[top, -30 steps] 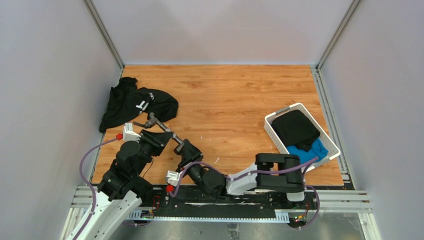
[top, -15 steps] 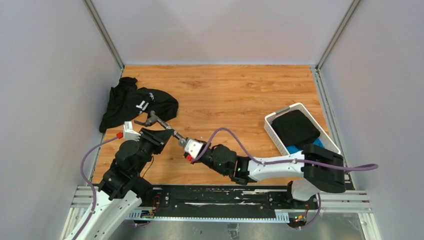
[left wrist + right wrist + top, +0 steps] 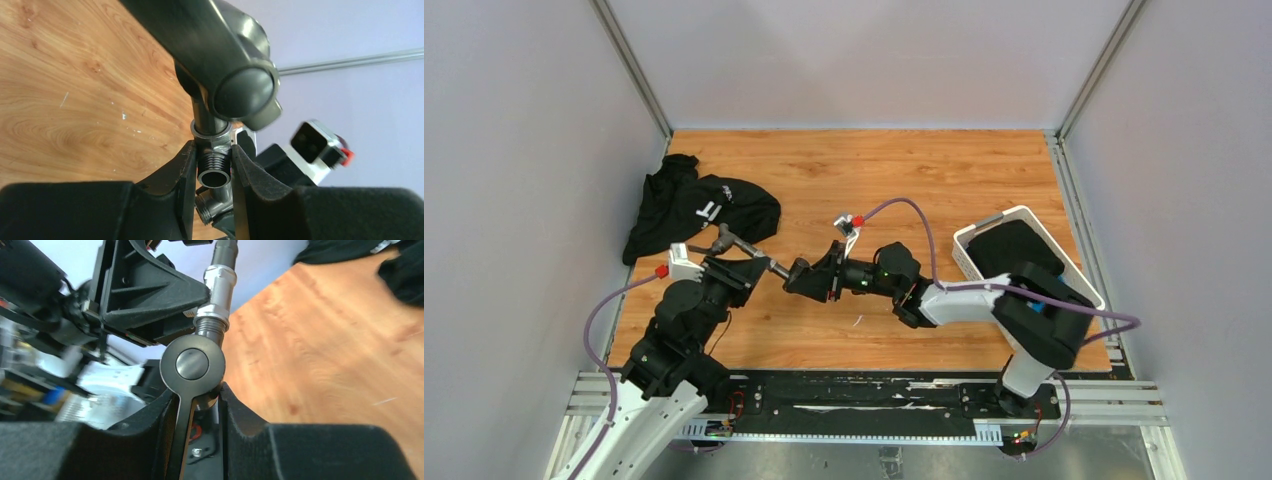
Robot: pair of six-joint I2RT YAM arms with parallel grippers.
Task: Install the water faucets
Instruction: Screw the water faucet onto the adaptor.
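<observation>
A dark-grey water faucet (image 3: 754, 252) hangs in the air above the wooden table, held between both grippers. My left gripper (image 3: 742, 264) is shut on its threaded tee fitting (image 3: 214, 165), below the thick spout (image 3: 220, 60). From the right, my right gripper (image 3: 804, 276) is shut on the valve end. In the right wrist view its jaws pinch the part under the round cap (image 3: 192, 365), and the thin lever handle (image 3: 179, 440) runs down between them. A silver pipe stub (image 3: 218, 285) leads from there to the left gripper's black body (image 3: 145, 295).
A black garment (image 3: 694, 205) lies at the table's left, just behind the faucet. A white plastic basket (image 3: 969, 262) with dark and blue cloth stands at the right edge. Grey walls enclose the table on three sides.
The right arm has turned its hand well round, its gripper staying at the valve end. The left arm and faucet have hardly moved.
</observation>
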